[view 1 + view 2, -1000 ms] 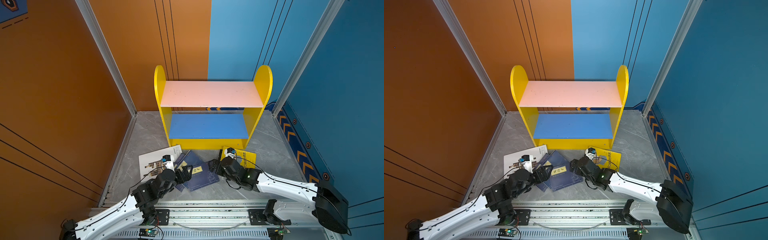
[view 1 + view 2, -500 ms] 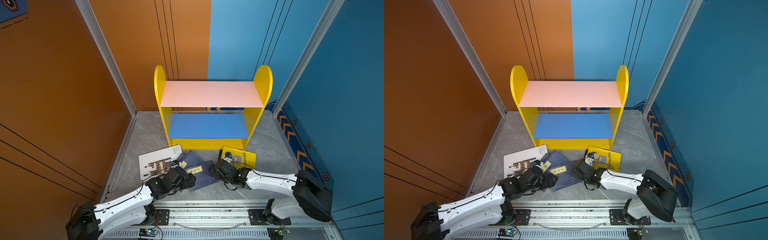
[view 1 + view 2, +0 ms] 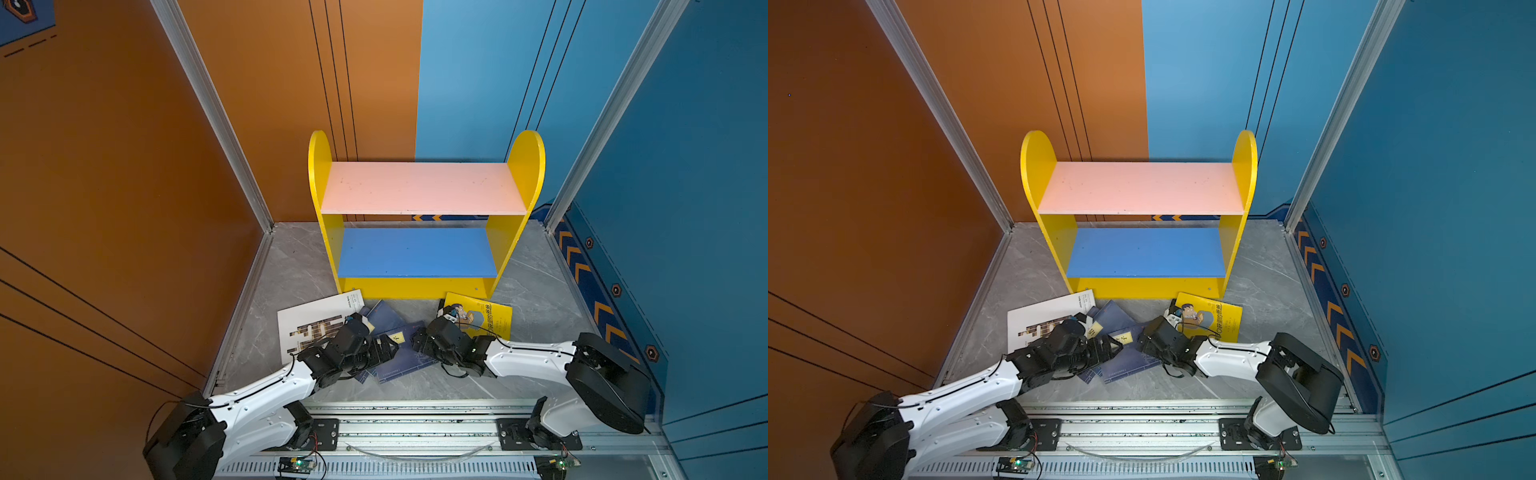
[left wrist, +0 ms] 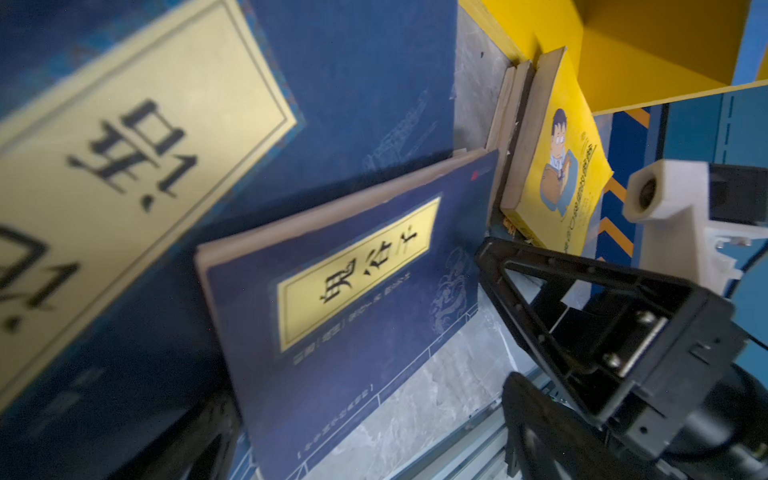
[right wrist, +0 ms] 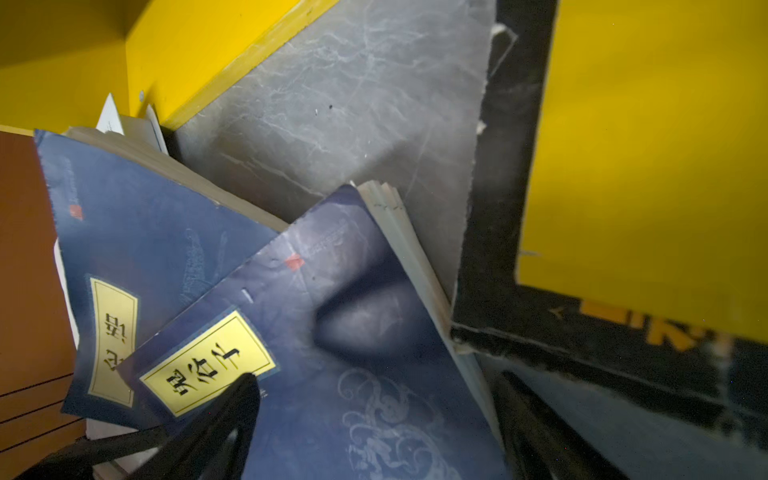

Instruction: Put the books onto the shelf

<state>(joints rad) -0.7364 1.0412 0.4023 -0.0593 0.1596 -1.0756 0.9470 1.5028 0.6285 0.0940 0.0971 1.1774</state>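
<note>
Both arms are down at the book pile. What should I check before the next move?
1. Room on the shelf: pink upper board and blue lower board hold nothing. Ok.
2. Jaws of the left gripper open. Ok.
3. Jaws of the right gripper apart, one finger over the top navy book. Ok.
4. Single book targeted: another navy book lies under it. Cannot tell.
5. Clearance: both grippers face each other closely across that book. Not ok.
</note>
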